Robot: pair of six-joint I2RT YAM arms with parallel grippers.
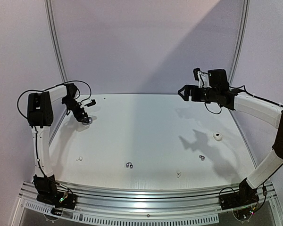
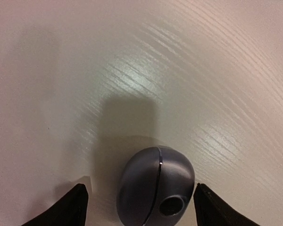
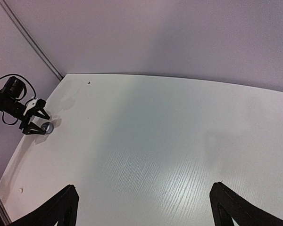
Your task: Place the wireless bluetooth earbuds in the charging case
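The left fingers point(image 2: 68, 209) stand open astride the grey case point(image 2: 155, 188) at the far left of the surface point(image 1: 146, 122), with a gap showing on one side. The right fingers point(image 3: 236, 207) are spread wide, raised over the far right and holding nothing. Four earbuds lie loose toward the near edge: white earbud point(image 1: 79, 158), dark earbud point(image 1: 130, 165), another white point(image 1: 178, 174), and another dark point(image 1: 202, 157) near the white case point(image 1: 218, 136).
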